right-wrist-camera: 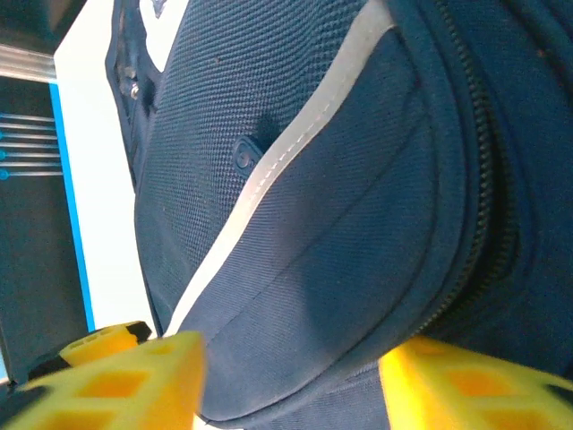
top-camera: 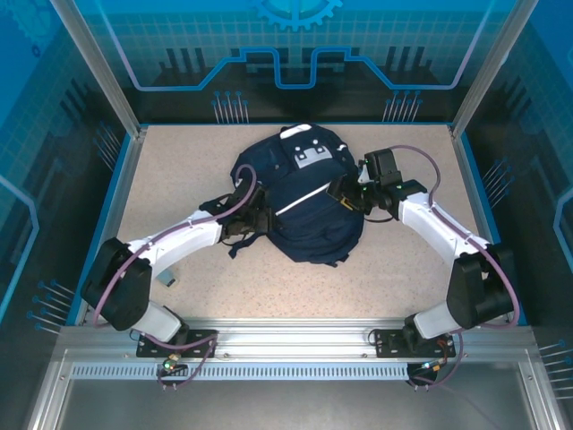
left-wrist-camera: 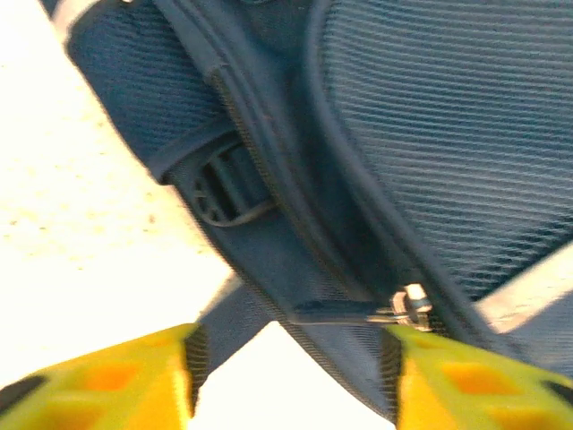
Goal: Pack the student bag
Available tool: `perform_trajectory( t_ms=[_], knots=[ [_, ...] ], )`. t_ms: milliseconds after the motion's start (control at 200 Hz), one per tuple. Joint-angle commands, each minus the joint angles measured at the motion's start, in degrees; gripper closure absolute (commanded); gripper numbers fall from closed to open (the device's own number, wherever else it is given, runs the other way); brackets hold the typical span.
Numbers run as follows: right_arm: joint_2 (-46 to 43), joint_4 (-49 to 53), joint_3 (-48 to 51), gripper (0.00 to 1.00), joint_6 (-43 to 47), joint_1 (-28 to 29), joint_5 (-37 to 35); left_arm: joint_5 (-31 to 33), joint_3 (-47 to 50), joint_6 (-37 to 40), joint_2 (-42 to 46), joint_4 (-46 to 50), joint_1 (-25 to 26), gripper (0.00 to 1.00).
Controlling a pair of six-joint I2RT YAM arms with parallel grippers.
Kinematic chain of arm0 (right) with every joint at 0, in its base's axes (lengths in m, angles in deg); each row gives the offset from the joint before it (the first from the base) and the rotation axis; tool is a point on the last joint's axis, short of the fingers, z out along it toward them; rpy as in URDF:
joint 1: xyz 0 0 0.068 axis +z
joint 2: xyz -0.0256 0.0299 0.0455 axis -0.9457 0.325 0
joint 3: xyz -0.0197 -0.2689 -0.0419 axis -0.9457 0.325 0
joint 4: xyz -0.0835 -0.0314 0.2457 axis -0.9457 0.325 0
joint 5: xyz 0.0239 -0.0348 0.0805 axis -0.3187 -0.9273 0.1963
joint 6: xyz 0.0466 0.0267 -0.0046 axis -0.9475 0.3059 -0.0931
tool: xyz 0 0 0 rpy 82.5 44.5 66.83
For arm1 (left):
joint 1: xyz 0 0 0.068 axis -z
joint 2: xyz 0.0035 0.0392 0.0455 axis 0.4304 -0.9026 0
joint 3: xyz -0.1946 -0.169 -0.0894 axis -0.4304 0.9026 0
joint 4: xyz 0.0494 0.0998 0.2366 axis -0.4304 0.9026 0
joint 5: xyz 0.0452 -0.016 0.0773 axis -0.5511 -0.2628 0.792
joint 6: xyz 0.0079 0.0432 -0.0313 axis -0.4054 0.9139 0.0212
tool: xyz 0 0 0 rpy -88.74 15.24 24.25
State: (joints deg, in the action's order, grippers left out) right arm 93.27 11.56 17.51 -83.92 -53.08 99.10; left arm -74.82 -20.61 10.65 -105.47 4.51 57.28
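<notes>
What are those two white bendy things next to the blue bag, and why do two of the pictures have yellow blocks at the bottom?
The white bendy things are two robot arms fixed to the near edge of a table. One picture comes from a camera high above. It shows a big navy student bag lying between the arms, and a small grey thing by the left arm.

The other two pictures come from little cameras on the wrists. The yellow blocks are the fingers of each arm's pincher. The left gripper looks at the bag's zip pull and a buckle. The right gripper looks at the white stripe. Both pinchers are open and hold nothing.
</notes>
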Motion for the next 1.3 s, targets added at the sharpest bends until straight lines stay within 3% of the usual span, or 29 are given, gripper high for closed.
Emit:
perform_trajectory(
  t_ms=[0, 75, 220, 420, 615, 755, 1015, 1211, 1296],
  knots=[
    [-3.65, 3.09, -0.69, 0.30, 3.53, 0.41, -3.24, 1.98, 0.12, -1.98, 5.29, 6.12, -2.20, 0.26],
    [-4.97, 4.93, -0.72, 0.25, 5.45, 0.41, -4.88, 2.95, 1.70, -3.23, 9.35, 8.68, -5.25, 0.15],
    [-6.31, 6.83, -0.76, 0.13, 7.79, 0.50, -6.29, 5.81, 5.55, -5.29, 15.60, 11.88, -14.38, 0.02],
    [-6.34, 7.28, -1.24, 0.03, 9.13, 0.62, -5.90, 6.41, 9.82, -12.18, 18.04, 17.08, -30.75, 0.01],
    [-4.09, 8.06, -3.16, 0.03, 9.14, 0.77, -4.20, 11.62, 13.18, -14.50, 19.51, 15.99, -40.04, 0.01],
    [-1.86, 10.04, -5.17, 0.03, 8.96, 0.68, -3.90, 14.47, 14.73, -16.19, 18.34, 13.44, -44.50, 0.01],
    [-1.35, 11.49, -7.55, 0.04, 8.66, 0.94, -3.86, 9.17, 15.85, -13.29, 14.61, 10.43, -50.75, 0.03],
    [-2.27, 10.87, -7.07, 0.05, 7.32, 1.38, -4.09, 4.01, 15.86, -11.36, 9.55, 8.47, -50.86, 0.16],
    [-2.72, 11.46, -7.07, 0.06, 7.30, 1.48, -4.50, 2.44, 16.08, -10.78, 8.08, 7.38, -50.86, 0.27]
  ],
)
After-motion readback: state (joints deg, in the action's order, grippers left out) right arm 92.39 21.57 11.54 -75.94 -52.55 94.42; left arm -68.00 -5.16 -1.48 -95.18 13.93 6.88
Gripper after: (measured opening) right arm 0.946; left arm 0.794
